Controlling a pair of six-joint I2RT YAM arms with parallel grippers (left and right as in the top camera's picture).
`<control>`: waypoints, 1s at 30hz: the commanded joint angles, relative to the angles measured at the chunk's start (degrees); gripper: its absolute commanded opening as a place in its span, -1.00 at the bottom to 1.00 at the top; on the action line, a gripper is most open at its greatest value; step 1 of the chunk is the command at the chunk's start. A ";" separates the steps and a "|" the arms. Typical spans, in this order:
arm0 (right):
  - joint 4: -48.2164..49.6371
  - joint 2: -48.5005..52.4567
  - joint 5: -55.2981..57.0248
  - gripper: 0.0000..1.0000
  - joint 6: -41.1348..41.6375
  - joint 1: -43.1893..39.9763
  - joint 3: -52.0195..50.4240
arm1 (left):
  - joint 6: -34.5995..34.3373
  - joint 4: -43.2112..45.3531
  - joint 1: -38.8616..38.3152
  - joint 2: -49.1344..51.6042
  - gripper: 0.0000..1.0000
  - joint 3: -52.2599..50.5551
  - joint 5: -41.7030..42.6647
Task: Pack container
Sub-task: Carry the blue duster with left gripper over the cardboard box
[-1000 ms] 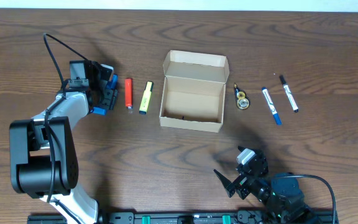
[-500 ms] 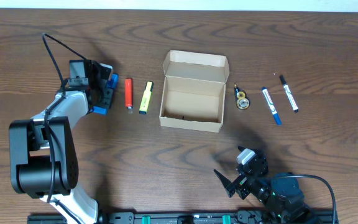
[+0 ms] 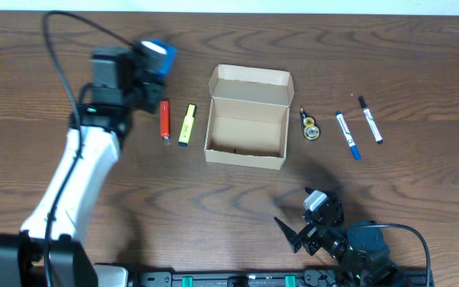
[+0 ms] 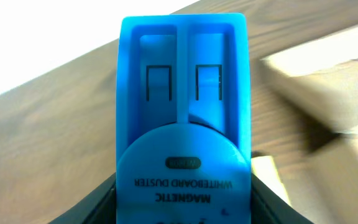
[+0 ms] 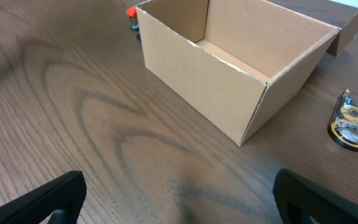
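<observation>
Seen from overhead, the tan cardboard container (image 3: 245,127) with its hinged flap lid open is sitting mid-table, looking empty, while a red marker (image 3: 164,119) and a yellow highlighter (image 3: 186,125) are lying outside it, so packing is barely beginning. The raised left gripper (image 3: 148,68) is clamping a blue plastic whiteboard duster (image 3: 157,56) left of the container. In the left wrist view the duster (image 4: 184,124) is filling the frame. In the right wrist view the right gripper (image 5: 179,208) is facing the container (image 5: 191,68) with its jaws spread wide, holding nothing.

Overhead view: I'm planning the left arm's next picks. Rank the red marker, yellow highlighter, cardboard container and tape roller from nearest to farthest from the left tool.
1. The red marker, close beside the left tool.
2. The yellow highlighter, on that marker's right.
3. The container, mid-table.
4. The tape roller, beyond the container's right wall.
</observation>
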 commanded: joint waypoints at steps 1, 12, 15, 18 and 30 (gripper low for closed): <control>-0.07 -0.37 0.15 0.98 0.72 0.52 -0.20 | 6.93 -1.31 -7.15 -1.97 -0.21 1.31 1.70; -0.04 -0.37 0.15 0.98 0.72 0.55 -0.20 | 20.83 -2.05 -23.91 -0.48 -0.19 1.51 2.08; -0.04 -0.37 0.15 0.98 0.72 0.55 -0.20 | 24.74 -2.43 -24.72 1.05 -0.21 1.51 4.57; -0.04 -0.35 0.15 0.99 0.72 0.52 -0.20 | 27.41 -2.45 -24.76 2.89 -0.21 1.51 5.90; -0.04 -0.37 0.15 0.99 0.72 0.55 -0.20 | 35.23 -3.30 -24.81 9.01 -0.23 1.51 7.56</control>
